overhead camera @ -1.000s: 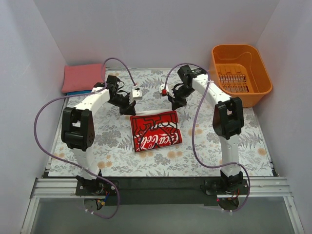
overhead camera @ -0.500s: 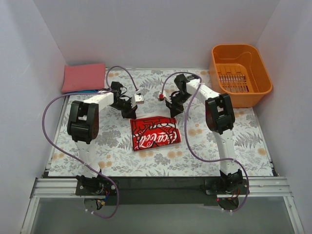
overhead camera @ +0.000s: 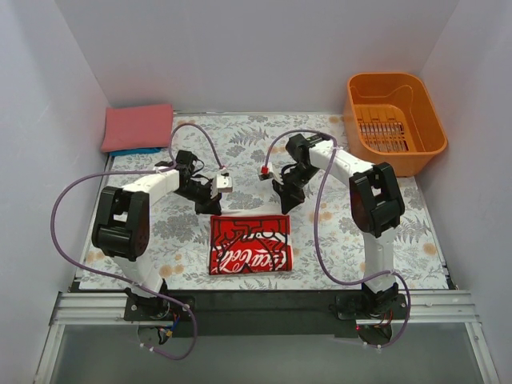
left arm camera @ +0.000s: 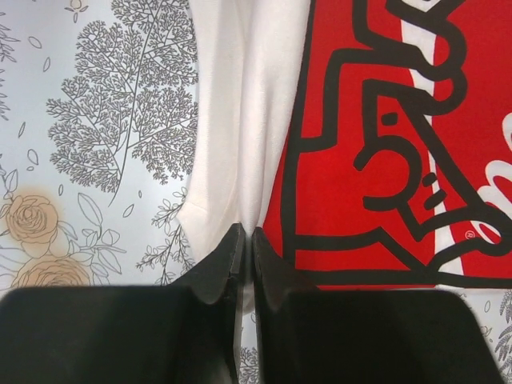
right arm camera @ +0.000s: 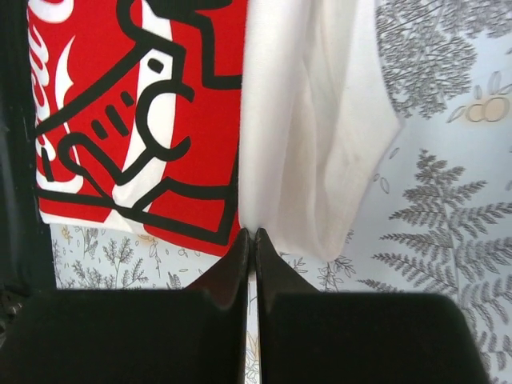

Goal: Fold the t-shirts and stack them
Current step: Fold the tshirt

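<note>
Since the earlier view the printed t-shirt (overhead camera: 250, 244) has slid toward the near edge of the desk (overhead camera: 336, 232), and both arms have drawn back with it. It now lies folded as a red rectangle, its near side close to the black rail at the front. Open floral cover stretches to its left, to its right and behind the arms.

An orange basket (overhead camera: 436, 136) stands at the far right corner. At the far left corner the salmon-red t-shirt (overhead camera: 138, 126) lies folded on top of the blue t-shirt (overhead camera: 132, 150), well apart from the arms.

Both arms bend inward, elbows out, wrists tipped down toward the shirt's far side. The left pincer (overhead camera: 210, 206) sits at the far left corner of the printed shirt and the right pincer (overhead camera: 287, 204) at the far right corner.

In each wrist view the jaws are pressed together, and the shirt's white folded edge narrows into the fingertips. Each pincer grips that white border, with the red print just beside it.
</note>
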